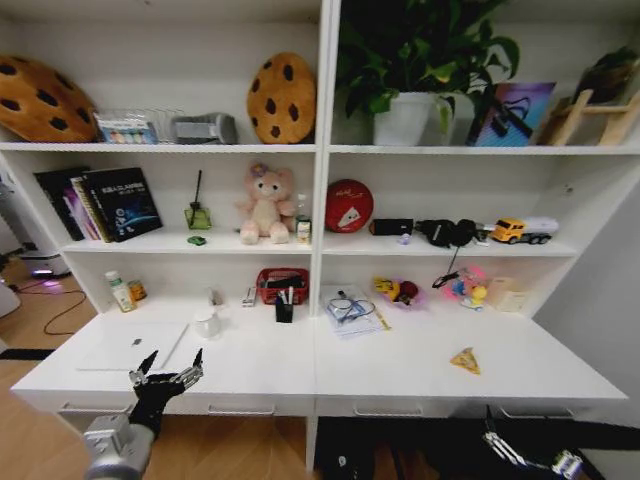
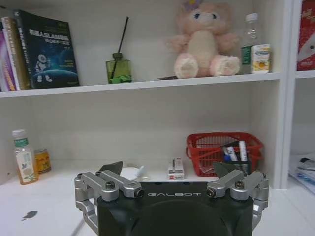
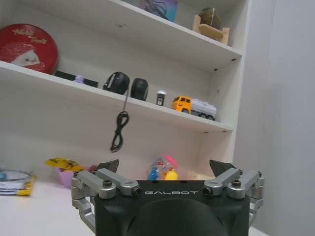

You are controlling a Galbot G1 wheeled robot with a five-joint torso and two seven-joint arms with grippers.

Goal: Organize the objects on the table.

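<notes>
**Left gripper poised at the desk edge, nothing picked up yet**

Nearest the robot, the left gripper [image 1: 170, 372] hovers just above the front edge of the table [image 1: 300, 385], its fingers spread wide and holding nothing. The right gripper [image 3: 166, 173] waits low beside the desk on the robot's right, fingers likewise wide apart and empty.

Just beyond the left gripper lies the laptop [image 1: 135, 345], closed and flat on the left part of the desk. Over on the right part, well apart from it, sits the yellow triangular piece [image 1: 464, 360]. Farther back stand a white cup [image 1: 207, 323], a black pen holder [image 1: 284, 309] with its pens, a red basket [image 1: 282, 284] and loose papers [image 1: 350, 311]. At the far left rear stands the green-labelled bottle [image 1: 121, 292]. On the shelf above sits a tiny green piece [image 1: 196, 240] near a pink plush bunny [image 1: 266, 204].

The step in hand looks like a first reach. To do it well, the left gripper should pick one small item, come down squarely over it with fingers straddling it, and steer clear of the cup. The laptop is probably too flat and broad for a clean pinch.
</notes>
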